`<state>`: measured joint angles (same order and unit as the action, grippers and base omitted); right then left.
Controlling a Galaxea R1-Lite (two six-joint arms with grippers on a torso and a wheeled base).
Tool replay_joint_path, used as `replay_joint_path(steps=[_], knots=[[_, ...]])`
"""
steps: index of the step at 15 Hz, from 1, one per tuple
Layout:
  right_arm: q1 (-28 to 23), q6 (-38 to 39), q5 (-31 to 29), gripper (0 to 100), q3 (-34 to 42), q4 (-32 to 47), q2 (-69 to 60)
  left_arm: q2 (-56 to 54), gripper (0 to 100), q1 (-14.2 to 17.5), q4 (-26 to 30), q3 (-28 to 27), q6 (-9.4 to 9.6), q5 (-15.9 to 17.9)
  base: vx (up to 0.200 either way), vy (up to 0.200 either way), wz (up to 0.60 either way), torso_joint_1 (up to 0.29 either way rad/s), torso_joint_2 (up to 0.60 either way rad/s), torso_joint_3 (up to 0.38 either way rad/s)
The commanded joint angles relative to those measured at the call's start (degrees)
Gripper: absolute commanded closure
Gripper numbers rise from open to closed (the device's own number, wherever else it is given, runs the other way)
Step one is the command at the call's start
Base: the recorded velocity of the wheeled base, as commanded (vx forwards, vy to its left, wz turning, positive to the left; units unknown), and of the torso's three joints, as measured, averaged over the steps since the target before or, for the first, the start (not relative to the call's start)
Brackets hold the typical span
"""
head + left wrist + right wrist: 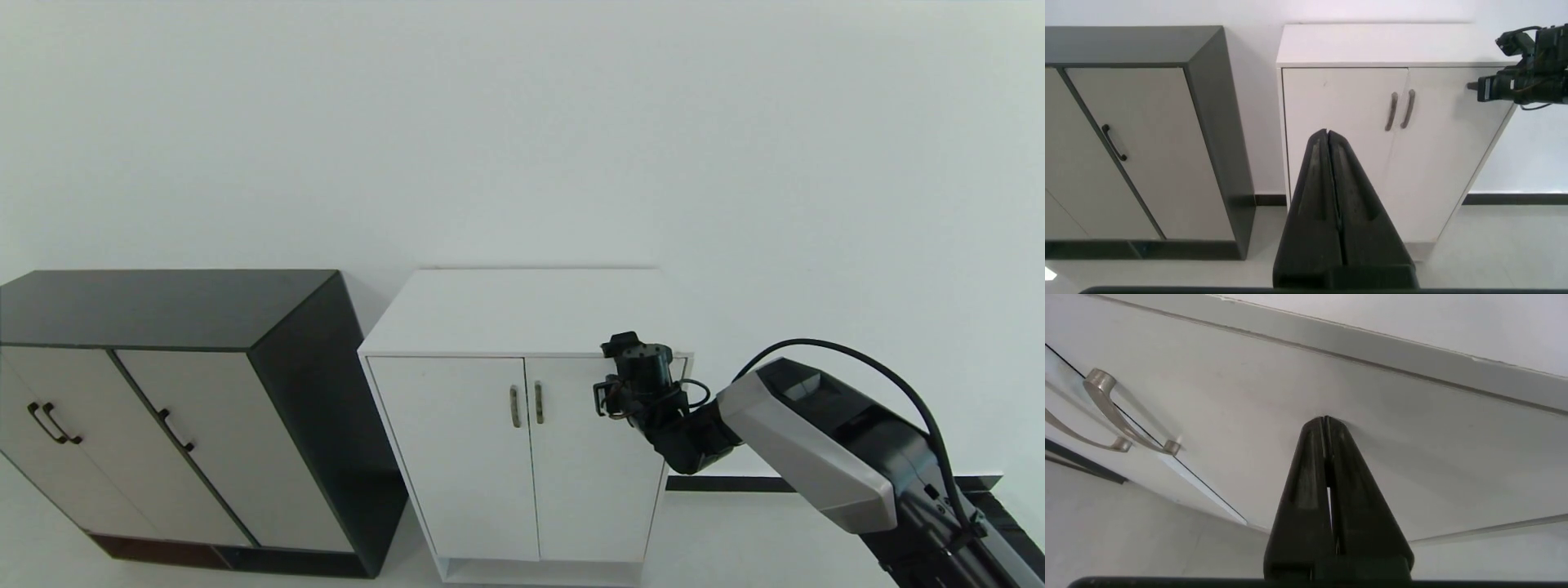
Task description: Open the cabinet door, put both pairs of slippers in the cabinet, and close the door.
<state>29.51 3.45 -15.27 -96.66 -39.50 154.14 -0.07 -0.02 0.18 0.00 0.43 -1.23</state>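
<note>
The white cabinet (514, 314) stands against the wall with both doors closed. Two metal handles (526, 405) sit side by side at the centre seam. My right gripper (606, 400) is shut with nothing in it, close to the upper part of the right door (592, 490), to the right of the handles. In the right wrist view its tip (1327, 423) points at the door panel, with the handles (1114, 400) off to one side. My left gripper (1327, 135) is shut and holds nothing, well back from the cabinet (1347, 106). From there the right gripper (1478, 86) appears by the door's top corner.
A dark cabinet (302, 392) with pale doors and black handles stands right beside the white one, on its left. A white wall lies behind both. The pale floor (735, 539) stretches right of the white cabinet, with a black skirting strip along the wall.
</note>
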Motion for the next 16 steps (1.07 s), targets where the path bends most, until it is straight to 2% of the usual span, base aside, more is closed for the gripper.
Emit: replay_joint_path(steps=[1,4,7,11,13,16], knots=[[0.0,0.0,0.0,100,-0.2,-0.1,0.2,0.1,100,-0.1,0.0,0.0,0.01,0.0,0.0,0.0,0.0,0.0,0.0,0.0],[0.1,0.0,-0.5,100,0.8,-0.5,-0.5,0.1,100,-0.1,0.0,0.0,0.01,0.0,0.0,0.0,0.0,0.0,0.0,0.0],[0.3,0.0,-0.5,100,7.6,-3.6,-4.9,0.1,100,-0.1,0.0,0.0,-0.08,0.0,0.0,0.0,0.0,0.0,0.0,0.0],[-0.2,0.0,-1.5,100,26.0,-12.8,-15.4,0.1,100,-0.1,0.0,0.0,0.01,-0.1,0.0,0.0,0.0,0.0,0.0,0.0],[-2.1,0.1,-2.2,100,38.3,-17.3,-23.3,0.1,100,0.0,0.0,0.0,0.01,-0.1,0.0,0.0,0.0,0.0,0.0,0.0],[-5.5,0.0,-4.9,100,52.3,-20.9,-33.7,0.1,100,0.0,0.0,0.0,0.01,0.0,0.0,0.0,0.0,0.0,0.0,0.0]])
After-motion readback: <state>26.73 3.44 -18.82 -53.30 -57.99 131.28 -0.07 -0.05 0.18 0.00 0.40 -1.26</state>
